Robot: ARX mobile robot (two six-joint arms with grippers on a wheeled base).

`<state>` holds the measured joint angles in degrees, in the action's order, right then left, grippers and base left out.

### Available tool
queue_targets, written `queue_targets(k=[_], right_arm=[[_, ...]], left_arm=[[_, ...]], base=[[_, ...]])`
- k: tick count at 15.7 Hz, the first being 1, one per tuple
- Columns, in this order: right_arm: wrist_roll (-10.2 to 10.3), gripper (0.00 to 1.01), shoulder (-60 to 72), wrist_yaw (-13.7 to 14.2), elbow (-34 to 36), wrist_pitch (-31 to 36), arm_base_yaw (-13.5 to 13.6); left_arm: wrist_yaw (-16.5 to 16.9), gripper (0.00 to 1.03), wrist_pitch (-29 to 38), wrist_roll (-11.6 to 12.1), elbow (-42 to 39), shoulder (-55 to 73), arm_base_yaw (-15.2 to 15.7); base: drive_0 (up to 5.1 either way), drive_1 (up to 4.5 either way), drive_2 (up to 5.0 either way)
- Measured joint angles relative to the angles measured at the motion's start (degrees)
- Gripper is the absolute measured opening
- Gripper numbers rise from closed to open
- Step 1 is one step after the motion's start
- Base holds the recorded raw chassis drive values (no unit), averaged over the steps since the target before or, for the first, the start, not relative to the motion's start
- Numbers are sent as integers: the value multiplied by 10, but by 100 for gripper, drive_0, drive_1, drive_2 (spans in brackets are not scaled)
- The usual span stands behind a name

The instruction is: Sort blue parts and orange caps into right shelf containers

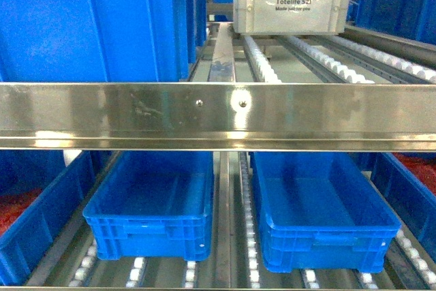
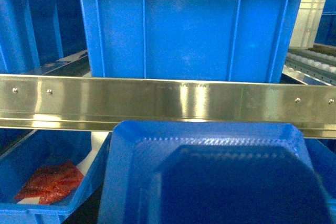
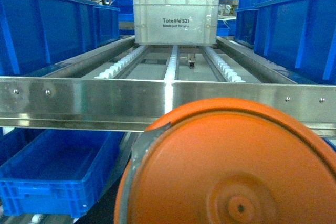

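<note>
While a steel rail (image 1: 218, 115) is running across the rack, two shallow blue crates (image 1: 153, 202) are sitting side by side on the lower rollers. Far left, a bin is holding red bits (image 2: 50, 183). Left wrist view is showing a blue tray (image 2: 210, 166) filling the near frame; right wrist view, an orange cap (image 3: 231, 166). Neither claw is showing, but both are holding something.

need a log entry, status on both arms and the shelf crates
Grippers themselves out of view. Blue part fills left wrist view, orange cap fills right. Two lower blue crates look empty. Steel shelf rail crosses in front.
</note>
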<state>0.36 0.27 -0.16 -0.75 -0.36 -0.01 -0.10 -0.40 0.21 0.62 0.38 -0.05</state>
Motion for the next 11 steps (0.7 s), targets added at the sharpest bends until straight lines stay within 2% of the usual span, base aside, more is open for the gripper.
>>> queue_targets(k=[11], right_arm=[[0, 43, 0, 1, 0, 1, 0]], left_arm=[[0, 42, 2, 0, 0, 0, 0]], base=[[0, 0, 0]])
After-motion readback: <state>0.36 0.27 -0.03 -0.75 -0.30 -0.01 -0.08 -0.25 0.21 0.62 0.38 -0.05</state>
